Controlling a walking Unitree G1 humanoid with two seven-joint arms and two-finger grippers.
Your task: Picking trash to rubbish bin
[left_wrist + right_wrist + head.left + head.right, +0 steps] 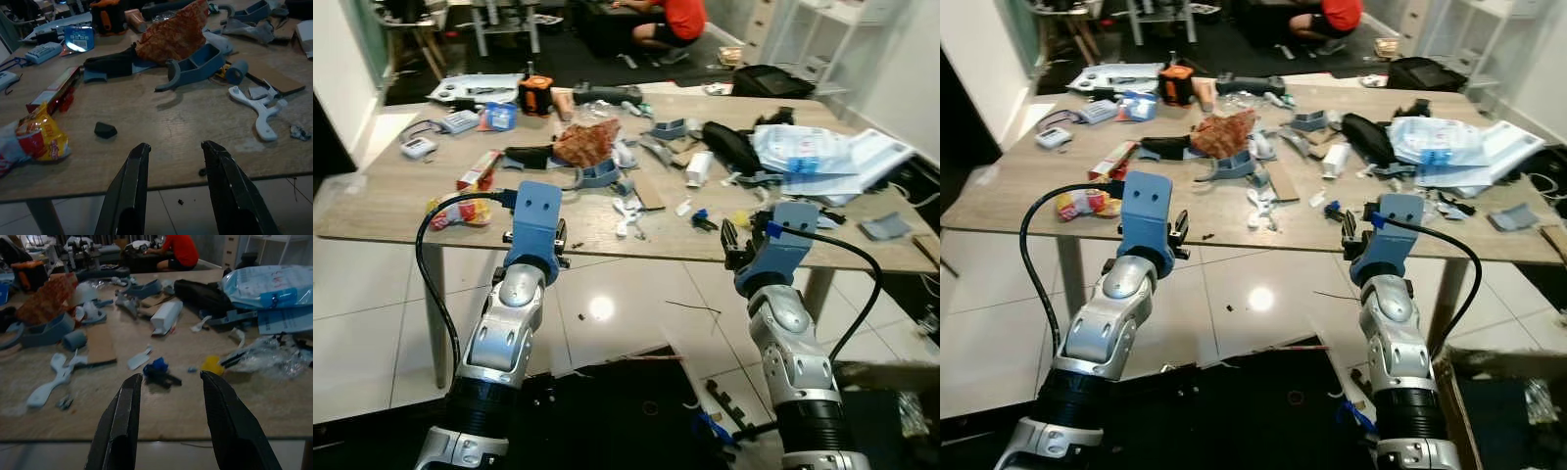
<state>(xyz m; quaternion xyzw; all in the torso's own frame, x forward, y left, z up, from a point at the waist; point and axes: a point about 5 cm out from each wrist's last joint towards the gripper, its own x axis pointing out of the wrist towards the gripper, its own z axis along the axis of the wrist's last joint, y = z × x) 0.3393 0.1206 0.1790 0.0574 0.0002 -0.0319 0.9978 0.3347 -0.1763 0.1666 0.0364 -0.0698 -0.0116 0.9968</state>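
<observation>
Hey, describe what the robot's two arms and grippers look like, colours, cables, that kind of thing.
Both arms are jointed silver metal with black ribbed bands low down. Each wrist carries a boxy blue plastic housing, left and right, with a black cable looping out. The left gripper and right gripper each have two long, tapered black fingers.

Wooden table [372, 211] stretches across the white tiled floor [372, 323]. Behind its far edge, a person in a red shirt [683, 18] crouches. At the table's right end sits a black bag [773, 80].
</observation>
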